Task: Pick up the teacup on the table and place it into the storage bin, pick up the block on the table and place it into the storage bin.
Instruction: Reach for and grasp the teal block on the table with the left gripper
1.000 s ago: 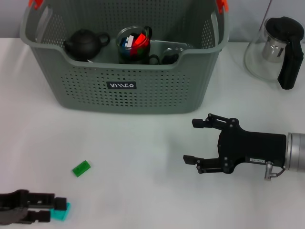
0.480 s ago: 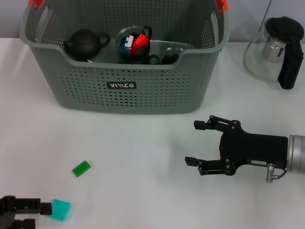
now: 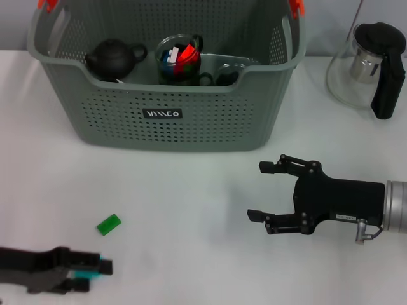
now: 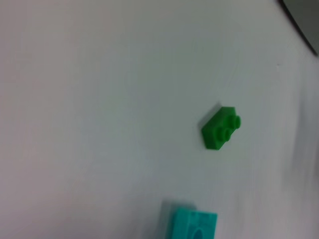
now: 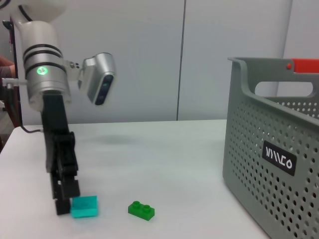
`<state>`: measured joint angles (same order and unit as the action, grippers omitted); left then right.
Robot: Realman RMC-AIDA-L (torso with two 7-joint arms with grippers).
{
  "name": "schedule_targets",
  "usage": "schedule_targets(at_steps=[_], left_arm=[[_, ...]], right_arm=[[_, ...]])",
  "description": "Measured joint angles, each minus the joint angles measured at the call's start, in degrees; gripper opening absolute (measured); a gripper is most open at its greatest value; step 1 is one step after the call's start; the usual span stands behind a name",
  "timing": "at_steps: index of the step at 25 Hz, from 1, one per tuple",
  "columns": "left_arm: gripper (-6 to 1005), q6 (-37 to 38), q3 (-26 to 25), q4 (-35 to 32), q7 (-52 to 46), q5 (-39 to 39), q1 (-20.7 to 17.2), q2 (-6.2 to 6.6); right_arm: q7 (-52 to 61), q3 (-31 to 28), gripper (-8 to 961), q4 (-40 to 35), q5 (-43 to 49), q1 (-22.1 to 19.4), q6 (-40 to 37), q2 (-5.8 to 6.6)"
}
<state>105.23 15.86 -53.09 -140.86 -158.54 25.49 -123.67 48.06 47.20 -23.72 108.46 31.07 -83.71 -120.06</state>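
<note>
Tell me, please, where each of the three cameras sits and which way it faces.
Head view: high on the robot, facing forward and down at the storage bin; shows left gripper and right gripper.
Left wrist view: on the left arm, looking down at the green block and teal block; no body visible.
Right wrist view: low, facing across the table; shows the left gripper at the teal block.
All three show both blocks.
</note>
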Motion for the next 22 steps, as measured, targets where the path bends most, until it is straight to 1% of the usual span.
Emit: schedule_targets(at_steps=[3,7,9,11,13,16,20,22], left_arm=[[762,-2.2,0.4,1.3,0.1,0.7,2.2,0.12],[763,-4.3,0.5,1.5,-0.2,0.9,5.2,0.16],[764,-5.2,0.5,1.5,-0.6,0.9,6.6,0.61],[765,-5.5,0.6,2.0,-0.8,0.9,8.2,1.36],[765,-5.2,0.7,2.5,-0.4,1.0,9.2,1.67],[765,-4.8,0.7,2.2,1.6,1.2,9.5,1.44],[763,-2.6,0.7,1.5,8.2,2.9,8.3,1.42],[762,0.5,0.3,-1.5,17.9,7.6,6.7,1.34]], right_arm=[[0.0,0.0,942,0.0,0.0,-0.1,-0.1,-0.01],[0.0,0.0,941,0.0,0.0,-0.1,-0.1,-0.07],[0.1,0.1,941,0.0,0.0,0.0,-0.1,-0.08],[0.1,0.1,941,0.0,0.0,0.1,-0.1,-0.09],[0.2,0.1,941,0.0,0.0,0.1,0.0,-0.09],[0.2,0.0,941,0.0,0.0,0.2,0.0,-0.09],[0.2,-0.4,942,-0.3,-0.3,0.5,0.0,-0.08],[0.3,-0.4,942,-0.5,-0.5,0.7,-0.2,-0.12]])
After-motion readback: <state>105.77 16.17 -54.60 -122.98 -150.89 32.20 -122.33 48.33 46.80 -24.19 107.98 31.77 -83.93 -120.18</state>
